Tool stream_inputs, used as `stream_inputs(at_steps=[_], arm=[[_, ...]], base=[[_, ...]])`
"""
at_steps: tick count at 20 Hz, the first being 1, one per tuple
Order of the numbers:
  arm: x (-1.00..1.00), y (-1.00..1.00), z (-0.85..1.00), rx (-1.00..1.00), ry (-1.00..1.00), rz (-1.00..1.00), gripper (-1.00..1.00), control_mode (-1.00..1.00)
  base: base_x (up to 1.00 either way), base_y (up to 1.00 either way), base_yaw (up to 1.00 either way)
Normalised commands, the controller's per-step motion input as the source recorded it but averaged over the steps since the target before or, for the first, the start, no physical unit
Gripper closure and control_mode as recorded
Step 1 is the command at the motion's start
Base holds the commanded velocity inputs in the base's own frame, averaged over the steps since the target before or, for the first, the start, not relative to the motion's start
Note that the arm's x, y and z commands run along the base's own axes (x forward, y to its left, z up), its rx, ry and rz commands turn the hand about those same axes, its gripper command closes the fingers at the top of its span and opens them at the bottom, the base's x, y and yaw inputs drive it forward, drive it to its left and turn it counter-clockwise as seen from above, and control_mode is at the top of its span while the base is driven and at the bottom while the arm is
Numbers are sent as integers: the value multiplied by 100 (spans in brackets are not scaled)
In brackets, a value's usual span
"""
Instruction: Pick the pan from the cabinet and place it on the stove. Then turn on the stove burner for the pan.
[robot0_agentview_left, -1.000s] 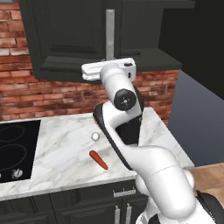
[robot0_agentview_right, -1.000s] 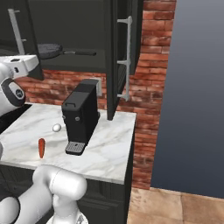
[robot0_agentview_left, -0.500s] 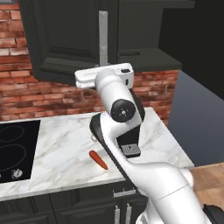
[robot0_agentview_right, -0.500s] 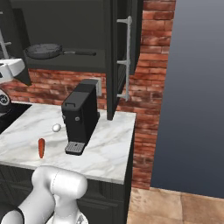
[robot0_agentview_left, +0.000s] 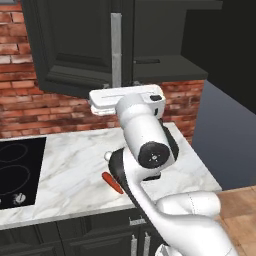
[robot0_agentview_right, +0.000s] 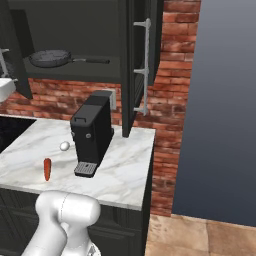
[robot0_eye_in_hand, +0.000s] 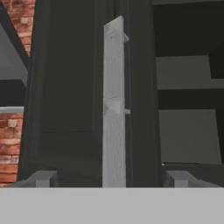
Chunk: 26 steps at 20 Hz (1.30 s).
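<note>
— Where is the pan (robot0_agentview_right: 50, 58)?
— On the shelf inside the cabinet (robot0_agentview_right: 70, 30), round part to the left, thin handle pointing right toward the open door (robot0_agentview_right: 131, 65).
— And the gripper (robot0_eye_in_hand: 109, 179)?
— Right in front of a door's silver bar handle (robot0_eye_in_hand: 114, 105), fingers spread wide, one tip on each side of the bar, gripping nothing.
— What sits below the cabinet?
— A marble counter (robot0_agentview_right: 120, 170) with a black coffee machine (robot0_agentview_right: 92, 132), a small white ball (robot0_agentview_right: 64, 146) and a carrot (robot0_agentview_right: 47, 168) left of it.
— The stove (robot0_agentview_left: 20, 170)?
— Set in the counter, left of the carrot.
</note>
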Motion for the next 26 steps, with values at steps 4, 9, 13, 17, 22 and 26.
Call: stream_inputs(at_steps=[4, 9, 13, 17, 22, 26], arm=[[-68, -28, 21, 25, -1, 0, -100, -100], [-20, -71, 32, 34, 3, 3, -100, -100], [1, -81, 9, 31, 9, 4, -100, -100], [7, -69, -5, 30, 19, 9, -100, -100], [14, -44, -18, 32, 20, 17, -100, -100], [38, -27, 0, 30, 19, 16, -100, -100]], base=[[0, 0, 0], [0, 0, 0], [0, 0, 0], [0, 0, 0], [0, 0, 0], [0, 0, 0]])
